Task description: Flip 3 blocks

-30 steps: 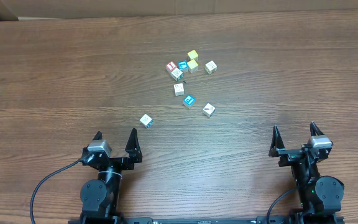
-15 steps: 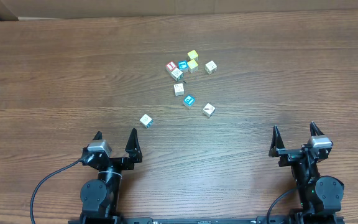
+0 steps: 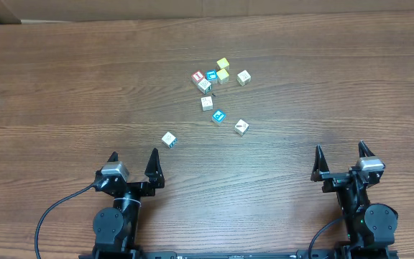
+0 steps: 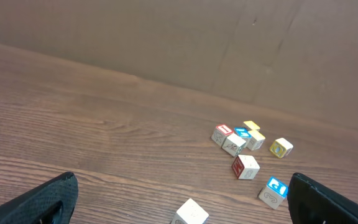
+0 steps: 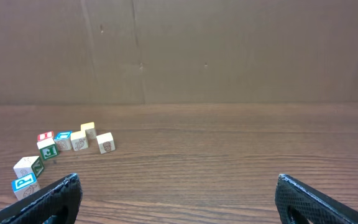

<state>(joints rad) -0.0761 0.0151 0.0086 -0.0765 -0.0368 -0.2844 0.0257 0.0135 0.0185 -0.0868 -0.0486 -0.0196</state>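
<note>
My left fingers (image 3: 153, 164) and right fingers (image 3: 318, 162): both spread wide, holding nothing, at near tabletop (image 3: 63, 86) edge. Further out: blue-faced block (image 3: 218, 115), cream block (image 3: 241, 127) just beside; second cream block (image 3: 169, 139) apart, nearer left fingers.

From my left gripper (image 3: 134, 155), the table (image 3: 63, 86) lies open from 9 round to 12 o'clock. A lone cube (image 3: 168, 139) sits near at 1. From my right gripper (image 3: 340, 148), 12 to 3 is bare wood. At 10 o'clock a cream cube (image 3: 241, 127) and a blue cube (image 3: 218, 115) stand slightly apart. Beyond them, the cubes of the packed cluster (image 3: 210, 80) touch one another.
</note>
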